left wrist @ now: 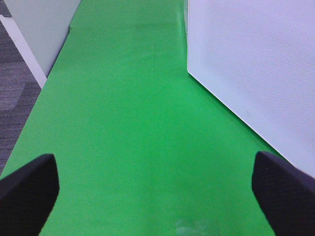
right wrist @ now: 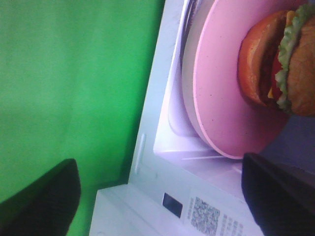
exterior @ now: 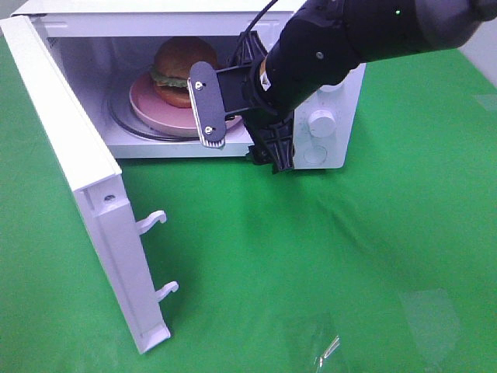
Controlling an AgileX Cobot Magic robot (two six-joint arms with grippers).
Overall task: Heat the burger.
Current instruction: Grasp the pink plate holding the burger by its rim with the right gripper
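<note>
The right gripper (exterior: 233, 116) hangs at the mouth of the microwave (exterior: 334, 148) with its jaws spread wide and nothing between them. Just past it the burger (exterior: 182, 70) sits on a pink plate (exterior: 151, 109) inside the oven. The door (exterior: 70, 155) stands swung out. The left gripper (left wrist: 157, 191) is also wide apart and empty, over the green cloth (left wrist: 128, 123) beside the door.

- The exterior high camera looks steeply down at the microwave (exterior: 326, 116) with its open door (exterior: 85, 194).
- The left wrist camera skims low along the green desk (left wrist: 128, 128), close beside the door's outer face (left wrist: 256, 73).
- The right wrist camera sits close at the microwave's opening, sharing the burger (right wrist: 290, 59) and pink plate (right wrist: 221, 113) with the high view.
</note>
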